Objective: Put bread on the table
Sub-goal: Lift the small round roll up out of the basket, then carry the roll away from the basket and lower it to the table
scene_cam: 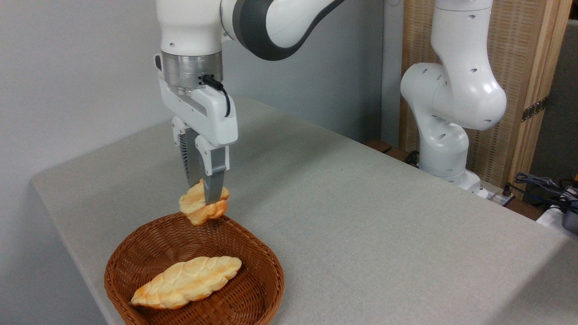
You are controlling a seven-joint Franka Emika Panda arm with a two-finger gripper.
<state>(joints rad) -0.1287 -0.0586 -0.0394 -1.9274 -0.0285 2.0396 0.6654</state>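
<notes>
The bread point(198, 208), a small round bun with a pale top and golden-orange edges, hangs in the air just above the far rim of the wicker basket. My gripper point(207, 195) points straight down and is shut on the bun, one grey finger point(214, 185) pressed against its near side. The table point(361, 216), covered in light grey-beige cloth, spreads out below and to the right of the bun.
A brown woven basket point(266, 271) stands at the front left of the table with a longer braided loaf point(187, 282) lying in it. The arm's white base point(445, 149) rises at the table's far right edge, with cables point(546, 185) beside it.
</notes>
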